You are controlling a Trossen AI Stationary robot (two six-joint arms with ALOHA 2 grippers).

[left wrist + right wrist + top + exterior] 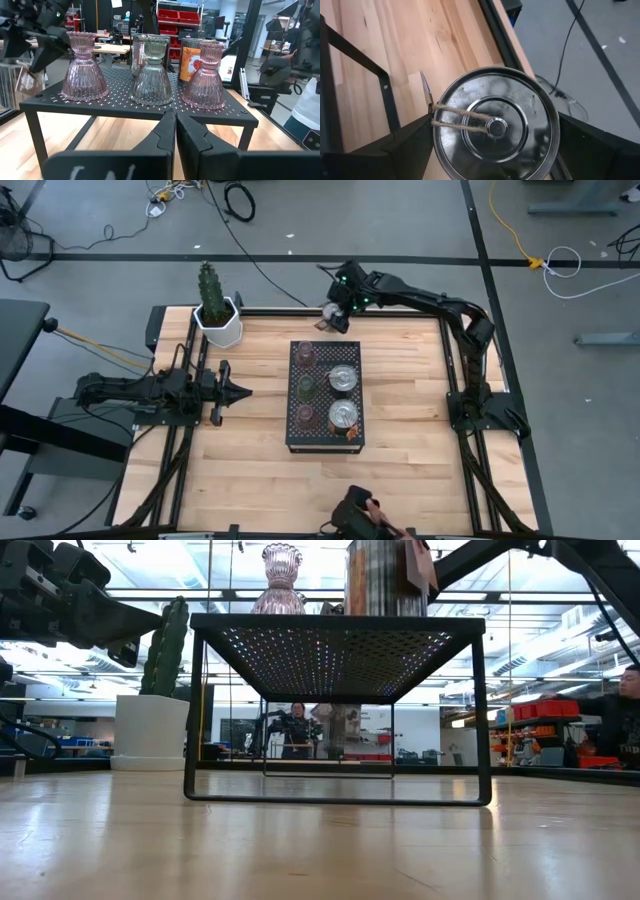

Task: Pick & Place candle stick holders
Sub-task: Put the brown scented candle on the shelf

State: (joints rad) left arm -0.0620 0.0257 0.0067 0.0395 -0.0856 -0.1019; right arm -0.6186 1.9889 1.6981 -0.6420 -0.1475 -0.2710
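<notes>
Five candle stick holders already stand on the black perforated stand (325,442) in the middle of the tabletop (400,380): a pink one (306,357), a green one (306,387) and another pink one (307,417) in a column on the side toward the left arm, and two wider silvery ones (343,378) (343,414) beside them, one with a small tag at the stand's near edge. They sit in tidy rows, probably so that each can be reached from above without knocking its neighbour. The right hand (335,312) is at the far edge of the tabletop, just beyond the stand, and its wrist view shows its fingers spread wide on either side of a sixth silvery holder (492,122), a round metallic-looking piece with twine and a tag tied at its rim; the wide spread suits the broad body, gripped across its sides so it stays upright. It is lifted clear of the tabletop. The left hand (232,391) waits raised near the left edge of the tabletop, fingers pressed together and holding nothing, pointing at the stand. A white pot with a cactus (217,315) stands in the far left corner, apart from the work.
</notes>
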